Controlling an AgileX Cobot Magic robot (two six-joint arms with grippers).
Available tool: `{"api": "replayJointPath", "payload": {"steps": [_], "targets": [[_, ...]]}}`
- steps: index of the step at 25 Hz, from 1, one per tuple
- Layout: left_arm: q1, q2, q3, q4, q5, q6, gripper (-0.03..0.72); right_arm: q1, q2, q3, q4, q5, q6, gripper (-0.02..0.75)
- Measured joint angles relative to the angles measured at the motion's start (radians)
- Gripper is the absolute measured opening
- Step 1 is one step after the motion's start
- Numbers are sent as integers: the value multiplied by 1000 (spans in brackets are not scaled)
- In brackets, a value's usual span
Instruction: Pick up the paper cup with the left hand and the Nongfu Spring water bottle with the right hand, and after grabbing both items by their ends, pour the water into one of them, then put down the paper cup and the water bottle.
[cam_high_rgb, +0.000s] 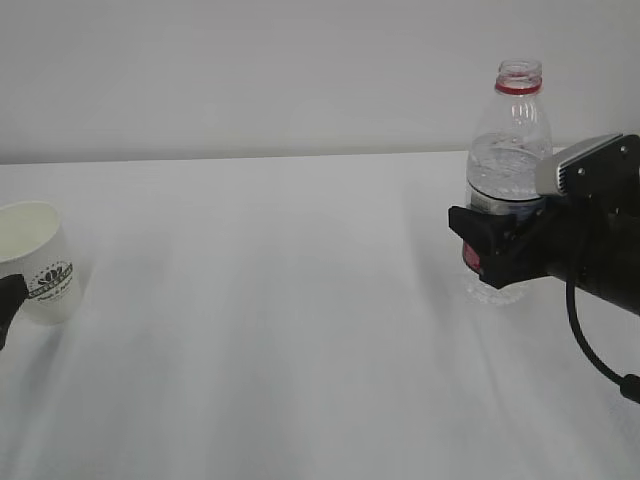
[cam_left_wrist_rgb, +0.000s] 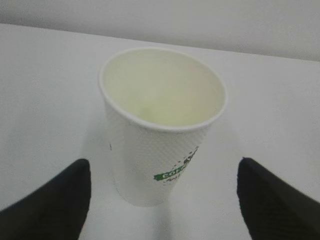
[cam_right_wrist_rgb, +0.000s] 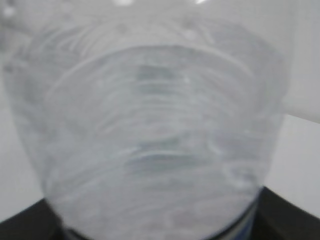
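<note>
Exterior view gives you one paper cup (cam_high_rgb: 40, 262) at the far left of the white table (cam_high_rgb: 270, 340) and one Nongfu Spring water bottle (cam_high_rgb: 508, 150), capless and upright, at the right. Your right hand (cam_high_rgb: 495, 250) reaches in level from the right, its jaws clamped around the bottle's labelled middle. Your left hand (cam_left_wrist_rgb: 162, 200) sits low, fingers (cam_left_wrist_rgb: 50, 202) spread wide either side of the cup, not touching it.

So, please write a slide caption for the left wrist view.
Open fingers flank an upright paper cup on the white table.
</note>
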Motion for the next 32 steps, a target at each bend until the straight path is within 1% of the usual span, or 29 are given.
{"api": "replayJointPath", "payload": {"steps": [8,20,32], "targets": [[0,92,-48,6,0,68,678,0,0,0,0,0,0,486],[0,257,-124,16,0,73,680,0,0,0,0,0,0,486],[0,345,-227,16,0,75,681,0,0,0,0,0,-9,486]]}}
